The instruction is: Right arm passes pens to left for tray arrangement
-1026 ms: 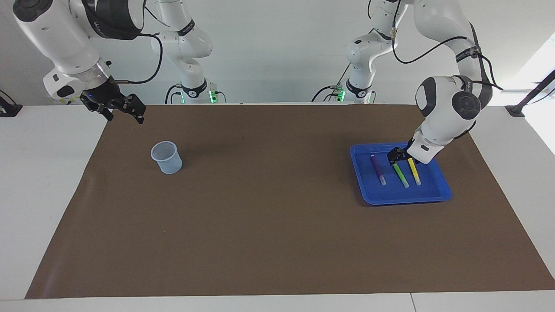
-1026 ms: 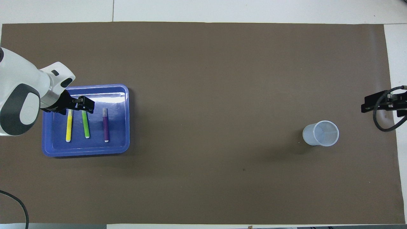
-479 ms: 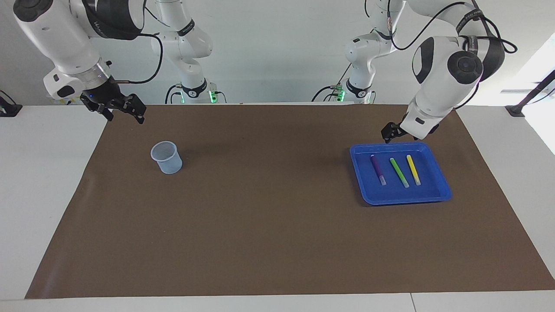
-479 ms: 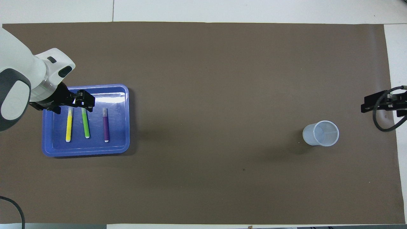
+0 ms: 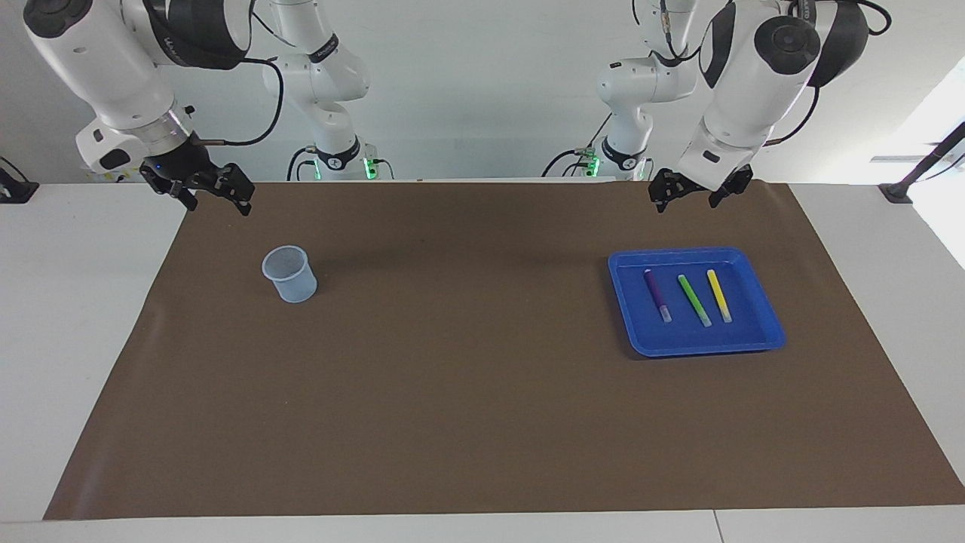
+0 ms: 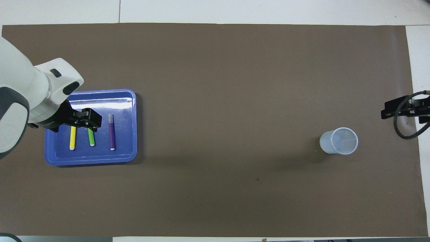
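Left gripper [image 5: 691, 195] lifted off the blue tray [image 5: 765, 332]; purple, green, yellow pens [image 5: 693, 299] lie side by side, both grippers' jaws open.

Bright blue tray [image 5: 767, 324] holds three pens [image 5: 693, 299]: purple pen [image 5: 657, 294], bright green pen [image 5: 693, 299], yellow pen [image 5: 718, 295], each with pale whitish ends. Cup [image 5: 289, 274] translucent pale bluish. Mat [image 5: 467, 392] plain dark brown, no pattern. Table [image 5: 83, 317] white. Left gripper [image 5: 693, 188] black on a white arm with dark grey joint caps. Right gripper [image 5: 197, 183] black, silver wrist ring, black cable, white arm.
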Robot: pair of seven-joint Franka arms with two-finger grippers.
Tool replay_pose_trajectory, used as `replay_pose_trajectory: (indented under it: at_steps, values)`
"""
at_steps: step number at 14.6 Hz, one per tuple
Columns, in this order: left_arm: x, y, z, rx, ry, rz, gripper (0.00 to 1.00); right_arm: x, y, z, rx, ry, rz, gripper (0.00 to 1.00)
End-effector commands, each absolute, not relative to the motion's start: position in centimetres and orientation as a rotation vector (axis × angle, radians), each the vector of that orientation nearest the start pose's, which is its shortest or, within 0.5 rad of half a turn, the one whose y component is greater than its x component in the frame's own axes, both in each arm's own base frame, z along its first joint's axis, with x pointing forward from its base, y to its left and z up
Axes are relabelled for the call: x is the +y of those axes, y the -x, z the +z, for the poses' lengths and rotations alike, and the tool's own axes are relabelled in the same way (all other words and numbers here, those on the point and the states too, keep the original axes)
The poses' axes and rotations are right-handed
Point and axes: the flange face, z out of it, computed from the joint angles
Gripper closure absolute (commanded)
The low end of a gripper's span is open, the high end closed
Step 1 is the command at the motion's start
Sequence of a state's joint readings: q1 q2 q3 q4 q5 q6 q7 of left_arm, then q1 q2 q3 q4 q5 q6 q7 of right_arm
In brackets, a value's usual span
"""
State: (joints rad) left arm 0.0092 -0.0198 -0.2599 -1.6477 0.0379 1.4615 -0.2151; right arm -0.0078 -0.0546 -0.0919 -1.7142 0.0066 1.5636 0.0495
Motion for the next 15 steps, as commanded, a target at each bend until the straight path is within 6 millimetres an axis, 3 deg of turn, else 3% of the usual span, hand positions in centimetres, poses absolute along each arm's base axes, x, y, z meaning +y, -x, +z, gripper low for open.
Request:
replay_pose_trajectory:
  at_steps: [1,3,5,8,11,15]
  values:
    - [-13.6,-51.6,62.4,0.058,3.058,0.288,0.00,-5.6,-52.8,58.9,0.217,3.099,0.156,0.00]
    - [-13.7,-50.5,63.1,0.067,3.039,0.330,0.00,-5.6,-52.8,58.9,0.217,3.099,0.156,0.00]
    - [-12.1,-49.6,61.5,0.038,3.054,0.366,0.00,-5.6,-52.8,58.9,0.217,3.099,0.156,0.00]
    - [-10.9,-51.0,60.2,-0.048,3.173,0.236,0.00,-5.6,-52.8,58.9,0.219,3.099,0.156,0.00]
    - [-11.1,-52.4,60.3,-0.037,3.164,0.247,0.00,-5.6,-52.8,58.9,0.219,3.099,0.156,0.00]
    - [-11.7,-52.2,62.7,0.011,3.100,0.265,0.00,-5.6,-52.8,58.9,0.219,3.099,0.156,0.00]
